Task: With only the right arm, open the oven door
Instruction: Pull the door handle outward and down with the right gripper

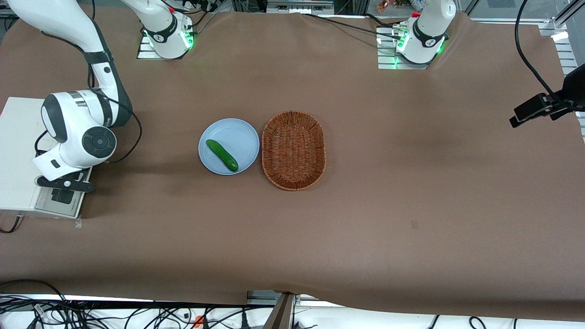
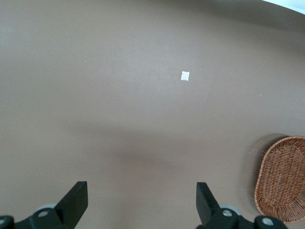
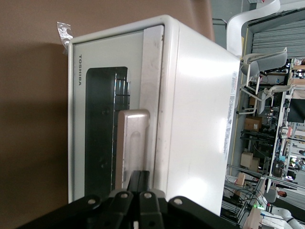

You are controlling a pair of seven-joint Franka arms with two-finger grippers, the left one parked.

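Right wrist view alone: gripper (image 3: 139, 183) fingers pressed together at the oven door (image 3: 102, 124) handle (image 3: 131, 143).

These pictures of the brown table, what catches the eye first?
Mid-table, a green cucumber lies on a pale blue plate beside a wicker basket. At the working arm's end, the right arm leans over a cream oven, its end effector at the oven door handle.

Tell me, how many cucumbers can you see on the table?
1. The cucumber lies on the blue plate, beside the wicker basket. The gripper is at the oven door.
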